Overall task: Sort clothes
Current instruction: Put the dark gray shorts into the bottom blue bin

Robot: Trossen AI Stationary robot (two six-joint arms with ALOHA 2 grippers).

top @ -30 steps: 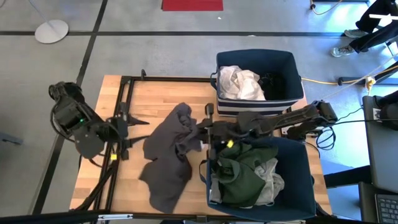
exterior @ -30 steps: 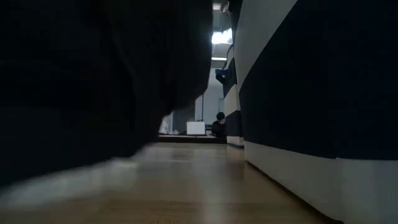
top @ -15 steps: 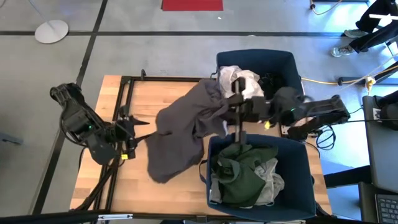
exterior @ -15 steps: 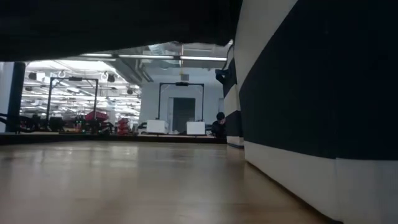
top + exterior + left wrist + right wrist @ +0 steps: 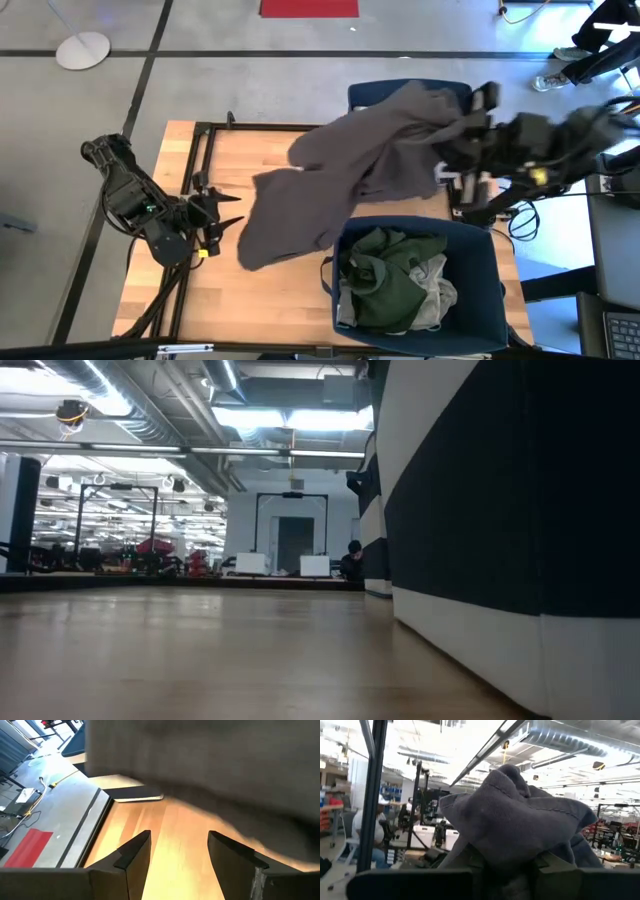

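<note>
R gripper [image 5: 462, 128] is up over the far navy bin [image 5: 365, 95], fingers clamped on a bunched fold of the charcoal grey garment [image 5: 350, 175] – in the right wrist view the cloth [image 5: 520, 820] fills the space betw. the fingers. The garment hangs spread in the air, draping from the gripper across the far bin's opening and out over the wooden table [image 5: 260, 300]; it hides nearly all of that bin's inside. Near bin [image 5: 480, 290] sits just beside, holding a dark green garment [image 5: 385, 280] w/ light grey fabric [image 5: 435, 295] along its edge. L gripper [image 5: 222, 208] waits high over the table's left part, fingers apart, holding nothing – the grey cloth [image 5: 200, 760] looms ahead of it. Low view: bare tabletop [image 5: 200, 660] and the bin's striped wall [image 5: 500, 510] at the right.
</note>
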